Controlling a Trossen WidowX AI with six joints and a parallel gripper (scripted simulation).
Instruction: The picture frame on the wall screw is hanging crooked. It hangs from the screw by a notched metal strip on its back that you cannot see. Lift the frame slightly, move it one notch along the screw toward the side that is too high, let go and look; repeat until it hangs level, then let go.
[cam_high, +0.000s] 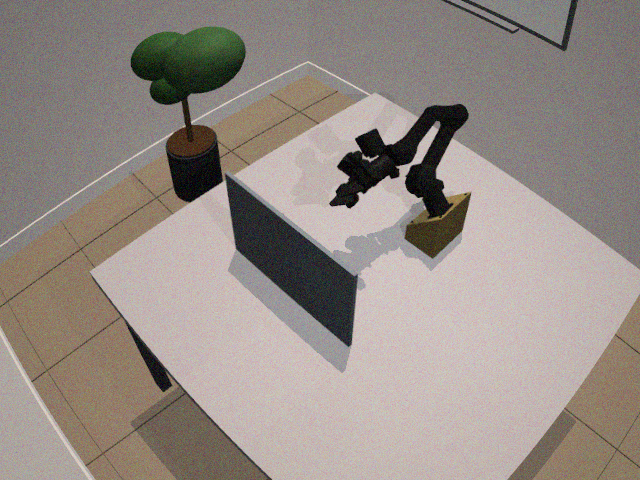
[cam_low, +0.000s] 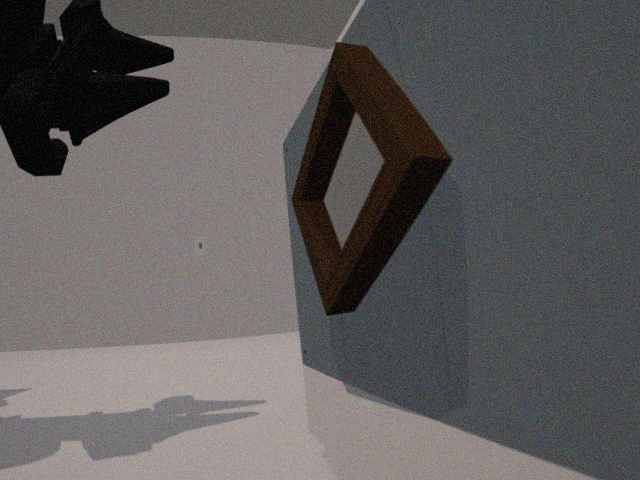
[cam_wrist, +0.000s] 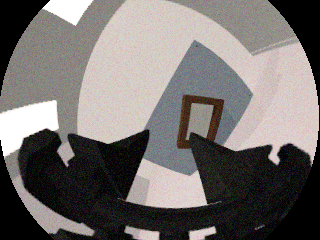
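Clearly, frame (cam_low: 400, 121) (cam_wrist: 184, 120) hangs beyond fingers (cam_low: 139, 86)

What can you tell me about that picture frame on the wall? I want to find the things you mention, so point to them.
The picture frame (cam_low: 418, 131) (cam_wrist: 218, 122) is a rectangular, brown, wood-looking border of four thick bars around a pale grey centre. It hangs crooked on the upright blue-grey panel, plainly tilted, with one corner pointing down. The gripper isn't touching it, and its back and whatever holds it up are hidden.
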